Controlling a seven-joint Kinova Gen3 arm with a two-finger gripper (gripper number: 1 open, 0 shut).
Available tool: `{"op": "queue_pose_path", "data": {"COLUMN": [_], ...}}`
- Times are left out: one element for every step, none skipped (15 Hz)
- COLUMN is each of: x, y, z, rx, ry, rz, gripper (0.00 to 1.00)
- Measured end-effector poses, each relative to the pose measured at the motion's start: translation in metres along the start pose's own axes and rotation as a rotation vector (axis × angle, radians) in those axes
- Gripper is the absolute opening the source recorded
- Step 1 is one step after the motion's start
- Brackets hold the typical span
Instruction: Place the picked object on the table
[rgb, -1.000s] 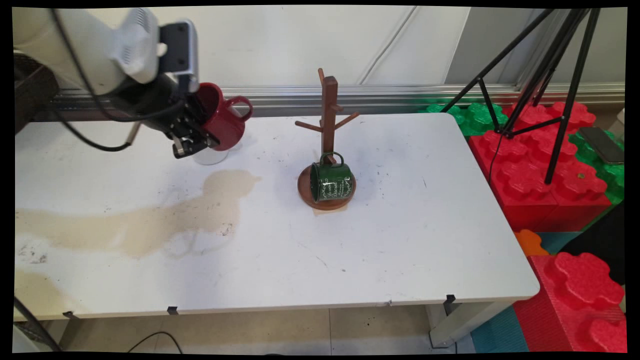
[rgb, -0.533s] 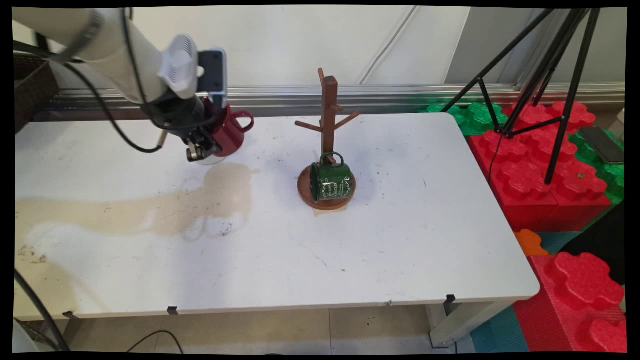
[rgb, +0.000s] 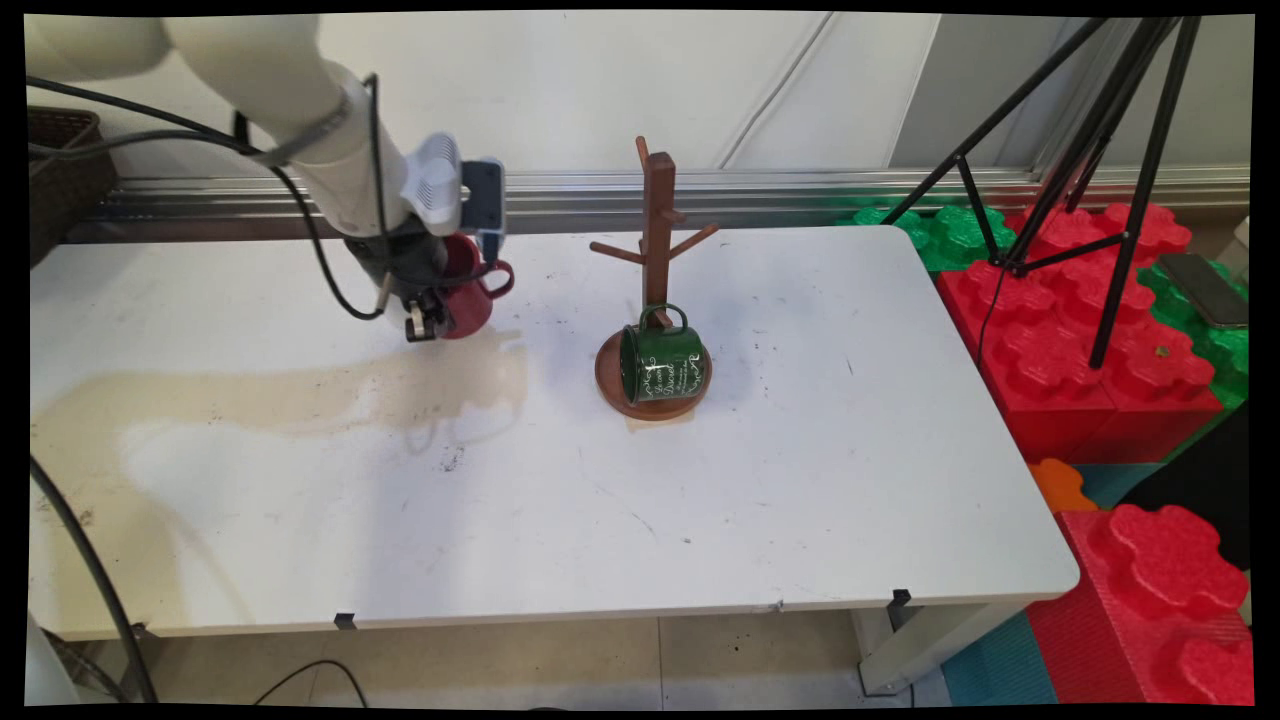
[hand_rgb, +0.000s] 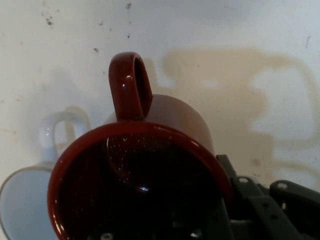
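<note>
Dark red glazed ceramic mug (rgb: 468, 298) is sitting in the black two-finger hand (rgb: 428, 322) at the back left of the white worktop (rgb: 780, 480), and the hand is clamped on the mug's wall, one finger going inside the rim and the other running down the outside. The mug is tipping, its loop handle jutting right toward the rack in the main view. The hand view is looking straight into the mug's dark mouth (hand_rgb: 140, 185), with the handle standing up above the rim. Beside the red mug in that view, a white ceramic mug (hand_rgb: 30, 200) with its own loop handle is showing at the lower left, standing on the worktop; the arm is hiding it in the main view. Well to the right, a brown wooden mug tree with pegs and a round base (rgb: 655, 260) is standing near the worktop's middle, and a dark green enamel mug with white lettering (rgb: 660, 362) is lying on its side on that base, mouth facing left. A tan shadow is spreading across the worktop's left part
</note>
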Motion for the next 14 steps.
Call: {"op": "queue_pose_path", "data": {"x": [0.003,0.005,0.009,0.012,0.013,0.015,0.017,0.019,0.021,0.022,0.022,0.023,0.024,0.024], "y": [-0.003,-0.004,-0.007,-0.008,-0.009,-0.010,-0.011,-0.011,-0.012,-0.012,-0.013,-0.013,-0.013,-0.014], "z": [0.008,0.014,0.023,0.032,0.037,0.043,0.048,0.053,0.057,0.060,0.063,0.066,0.068,0.071], "rx": [-0.011,-0.018,-0.033,-0.046,-0.054,-0.064,-0.074,-0.081,-0.089,-0.095,-0.099,-0.104,-0.108,-0.115], "ry": [-0.011,-0.019,-0.031,-0.041,-0.046,-0.052,-0.057,-0.060,-0.063,-0.065,-0.067,-0.069,-0.072,-0.074], "rz": [-0.001,-0.001,-0.001,-0.003,-0.003,-0.005,-0.005,-0.005,-0.007,-0.007,-0.008,-0.008,-0.009,-0.009], "gripper": [0.00,0.00,0.00,0.00,0.00,0.00,0.00,0.00,0.00,0.00,0.00,0.00,0.00,0.00]}}
